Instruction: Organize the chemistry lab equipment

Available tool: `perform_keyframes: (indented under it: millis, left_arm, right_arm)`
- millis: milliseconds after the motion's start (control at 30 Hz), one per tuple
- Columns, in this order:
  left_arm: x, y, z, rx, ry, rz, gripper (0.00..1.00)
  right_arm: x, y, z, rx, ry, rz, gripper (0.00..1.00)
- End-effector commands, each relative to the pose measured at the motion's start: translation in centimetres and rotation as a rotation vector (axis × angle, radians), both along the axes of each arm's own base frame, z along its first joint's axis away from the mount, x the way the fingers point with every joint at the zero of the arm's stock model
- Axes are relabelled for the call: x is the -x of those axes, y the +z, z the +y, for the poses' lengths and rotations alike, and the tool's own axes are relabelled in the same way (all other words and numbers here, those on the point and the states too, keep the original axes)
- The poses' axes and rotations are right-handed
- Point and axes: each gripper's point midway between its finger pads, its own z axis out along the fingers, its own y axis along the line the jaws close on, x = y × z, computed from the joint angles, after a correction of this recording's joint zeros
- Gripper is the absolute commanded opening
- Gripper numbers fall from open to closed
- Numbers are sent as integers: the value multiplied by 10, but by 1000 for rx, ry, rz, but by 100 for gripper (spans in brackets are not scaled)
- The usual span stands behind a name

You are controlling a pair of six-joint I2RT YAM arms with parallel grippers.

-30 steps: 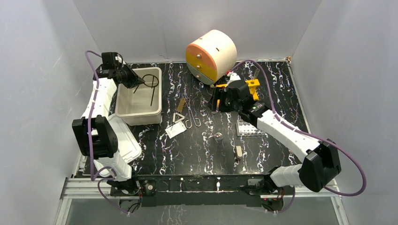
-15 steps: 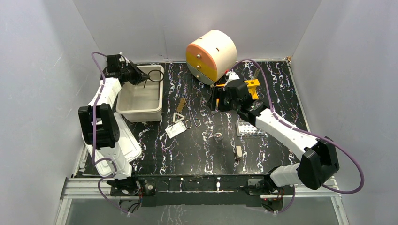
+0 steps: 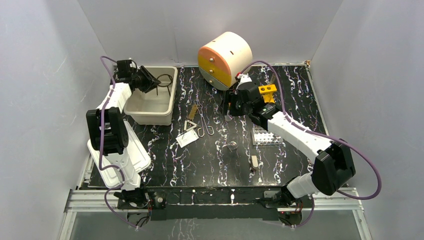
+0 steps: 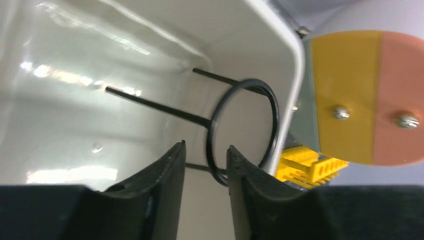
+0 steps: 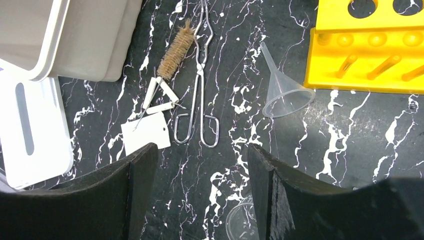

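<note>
The black ring with three legs leans in the far right corner of the white tub (image 3: 150, 117). In the left wrist view the ring (image 4: 243, 130) stands just past my left gripper (image 4: 206, 150), whose jaws stand apart around its near arc without pinching it. My left gripper (image 3: 146, 80) is over the tub's far half. My right gripper (image 5: 202, 150) is open and empty above the table. Below it lie thin tongs (image 5: 200, 90), a brown brush (image 5: 176, 50), the metal triangle (image 5: 157, 97), the white pad (image 5: 145, 132), the clear funnel (image 5: 285, 95) and the beaker (image 5: 240, 222).
The cream-and-orange drawer unit (image 3: 225, 59) stands at the back. A yellow rack (image 3: 267, 91) sits beside my right gripper (image 3: 231, 106). A clear rack (image 3: 265, 136) and a small item (image 3: 254, 161) lie to the right, a white lid (image 3: 132, 150) at the left edge.
My left gripper carried the ring towards the back of the tub, and the ring now rests against the far corner. My right gripper moved slightly back and left.
</note>
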Motion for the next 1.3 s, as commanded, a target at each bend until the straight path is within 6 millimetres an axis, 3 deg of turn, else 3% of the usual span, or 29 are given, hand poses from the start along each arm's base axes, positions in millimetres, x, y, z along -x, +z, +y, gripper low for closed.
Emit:
perform_keyframes:
  millis: [0,133,233,467,533,600,700,800,933,1100,1267]
  left_arm:
    - [16,-5,26,-166,52,81,41]
    - [26,3,28,-195,37,97,61]
    - [23,23,24,-182,23,51,73]
    - [36,83,19,-253,14,-62,87]
    - [47,99,1,-304,-33,-104,89]
    - [62,111,-31,-371,-106,-150,90]
    - [87,117,-75,-448,-202,-188,91]
    - [115,114,-112,-492,-297,-205,91]
    - [146,90,-133,-572,-334,-139,88]
    - [171,43,-142,-676,-355,6,68]
    - [181,0,-139,-737,-355,130,56]
  right_arm:
    - [-16,33,8,-49,-2,-80,73]
    - [-19,35,18,-60,29,-76,73]
    - [-18,37,19,-62,39,-75,73]
    - [-13,39,14,-40,52,-84,73]
    - [-13,38,13,-26,56,-81,73]
    - [-13,35,13,-8,61,-70,73]
    - [-16,32,12,21,55,-51,73]
    - [-22,26,3,71,7,-34,72]
    - [-26,15,-4,106,-46,10,66]
    - [-22,-3,-14,90,-126,100,44]
    - [-18,-10,-28,76,-185,127,42]
